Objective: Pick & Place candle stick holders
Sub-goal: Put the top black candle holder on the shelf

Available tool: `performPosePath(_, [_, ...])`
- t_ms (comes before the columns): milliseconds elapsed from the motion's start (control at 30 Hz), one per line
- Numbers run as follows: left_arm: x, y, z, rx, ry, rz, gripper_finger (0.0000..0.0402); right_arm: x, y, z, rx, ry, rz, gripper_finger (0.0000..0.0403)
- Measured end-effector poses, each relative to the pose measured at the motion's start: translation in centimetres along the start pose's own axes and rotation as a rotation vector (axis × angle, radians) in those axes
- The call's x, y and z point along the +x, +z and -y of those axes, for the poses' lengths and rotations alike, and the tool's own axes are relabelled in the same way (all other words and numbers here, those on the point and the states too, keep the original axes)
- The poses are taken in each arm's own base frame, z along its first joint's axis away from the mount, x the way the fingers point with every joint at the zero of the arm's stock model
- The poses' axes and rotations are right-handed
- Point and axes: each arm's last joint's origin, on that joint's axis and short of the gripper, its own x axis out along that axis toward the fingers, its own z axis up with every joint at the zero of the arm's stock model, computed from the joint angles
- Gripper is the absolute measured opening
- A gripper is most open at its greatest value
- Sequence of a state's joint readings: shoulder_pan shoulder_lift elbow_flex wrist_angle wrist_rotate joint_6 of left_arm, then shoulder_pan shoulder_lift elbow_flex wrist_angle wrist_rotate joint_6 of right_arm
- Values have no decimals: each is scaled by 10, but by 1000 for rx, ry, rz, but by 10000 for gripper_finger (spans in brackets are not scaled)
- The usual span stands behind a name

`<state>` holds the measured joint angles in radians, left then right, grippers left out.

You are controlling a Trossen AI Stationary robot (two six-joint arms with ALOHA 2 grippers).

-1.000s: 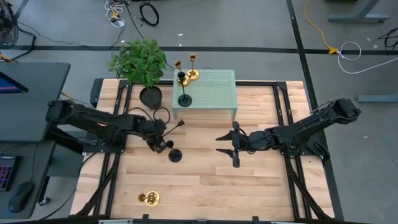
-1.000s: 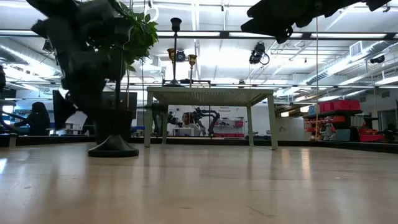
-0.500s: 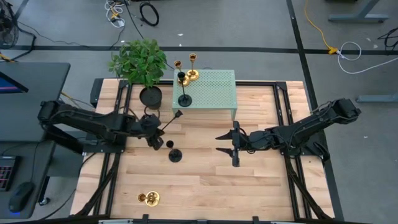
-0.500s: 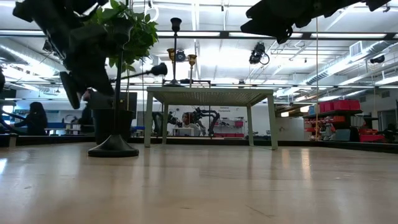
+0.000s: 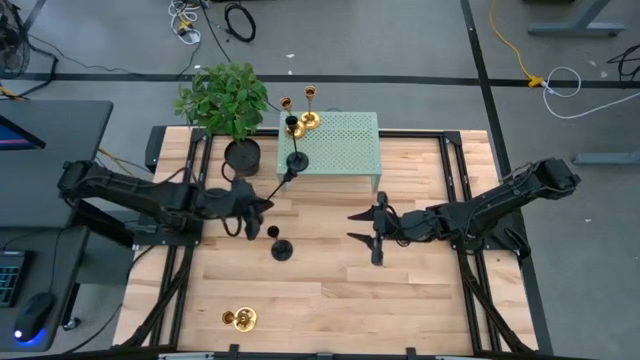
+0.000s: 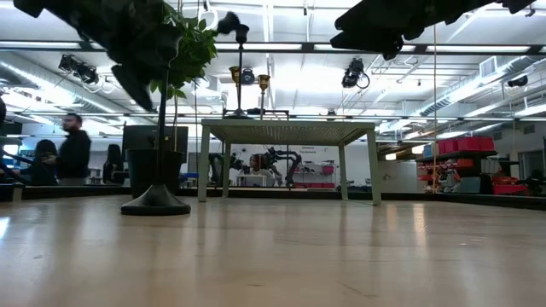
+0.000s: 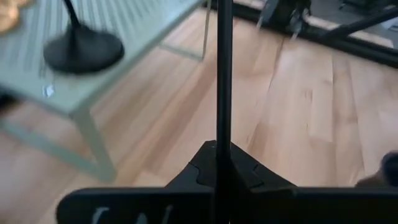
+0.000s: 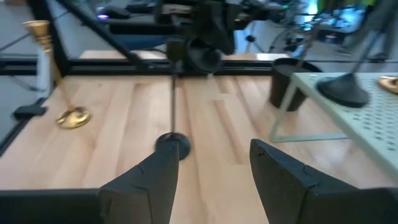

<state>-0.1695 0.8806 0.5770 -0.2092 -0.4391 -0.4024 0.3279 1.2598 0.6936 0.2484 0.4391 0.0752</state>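
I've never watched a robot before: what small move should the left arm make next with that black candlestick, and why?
Probably carry it right, in front of the green stand, toward the right gripper to hand it over. The left gripper is shut on a black holder, tilted toward the stand's edge, where other holders stand.

On the tabletop (image 5: pixel 330 290), a small raised stand (image 5: pixel 340 145) sits at twelve o'clock, with the plant pot (image 5: pixel 242 155) just beside it at its nine o'clock. Three candle stick holders (image 5: pixel 298 160) stand on the stand's nine-o'clock end. Another holder (image 5: pixel 282 250) stands near the tabletop's middle, and one more (image 5: pixel 239 318) at seven o'clock. The left hand (image 5: pixel 252 207) is at nine o'clock of the middle, gripping a tilted holder (image 5: pixel 280 185); the right hand (image 5: pixel 365 227) is at three o'clock.
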Motion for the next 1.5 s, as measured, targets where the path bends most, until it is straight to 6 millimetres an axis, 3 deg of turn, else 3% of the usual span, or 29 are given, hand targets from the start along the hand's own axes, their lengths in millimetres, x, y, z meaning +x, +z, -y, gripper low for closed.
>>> performPosePath(367, [-3,22,9,148,-67,224,5,3,13,10,88,-107,122,199])
performPosePath(733, [-1,36,18,237,-162,372,5,25,24,27,113,-75,322,199])
performPosePath(1100, [34,33,33,280,-164,431,5,44,21,37,121,-25,432,187])
performPosePath(1500, [66,33,29,264,-247,491,5,45,24,36,83,5,514,167])
